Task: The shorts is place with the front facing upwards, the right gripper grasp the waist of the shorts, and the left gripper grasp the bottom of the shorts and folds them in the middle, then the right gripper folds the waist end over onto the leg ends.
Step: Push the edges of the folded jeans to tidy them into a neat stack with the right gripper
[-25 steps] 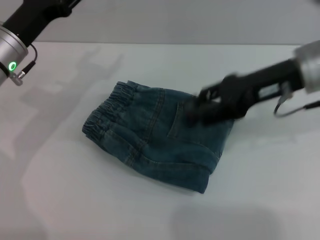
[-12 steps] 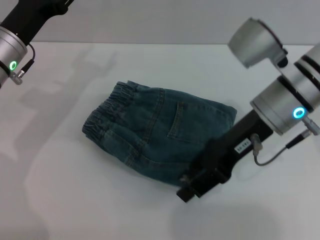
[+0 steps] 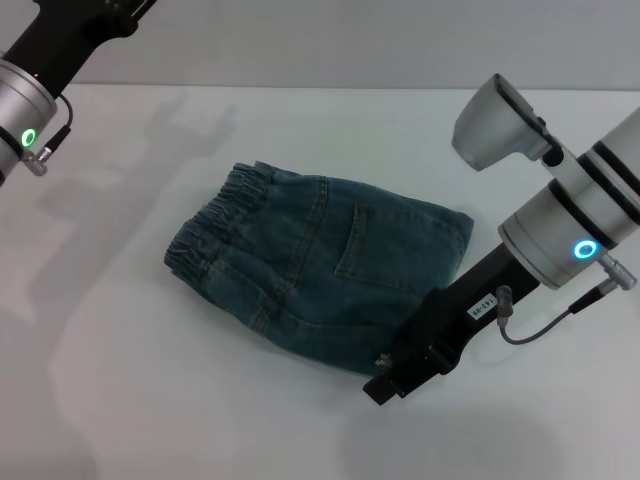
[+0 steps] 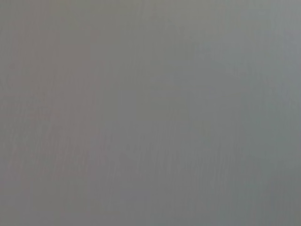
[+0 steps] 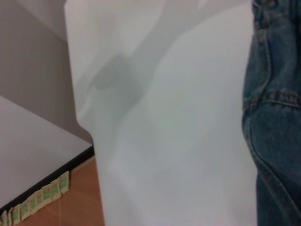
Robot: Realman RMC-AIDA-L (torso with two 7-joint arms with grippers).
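Denim shorts (image 3: 320,275) folded on bench (image 3: 150,400), waistband leftward. Right gripper (image 3: 385,385) now off the cloth at its near edge, jaw state unclear; left gripper unseen. Looks folded.

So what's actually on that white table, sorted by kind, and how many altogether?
Folded denim shorts: 1
Robot grippers: 2, the right gripper beside the shorts, the left gripper raised far off
Total: 3

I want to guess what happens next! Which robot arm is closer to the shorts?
The right one. The right gripper sits beside the folded shorts, while the left gripper's arm is far off at the table's corner.
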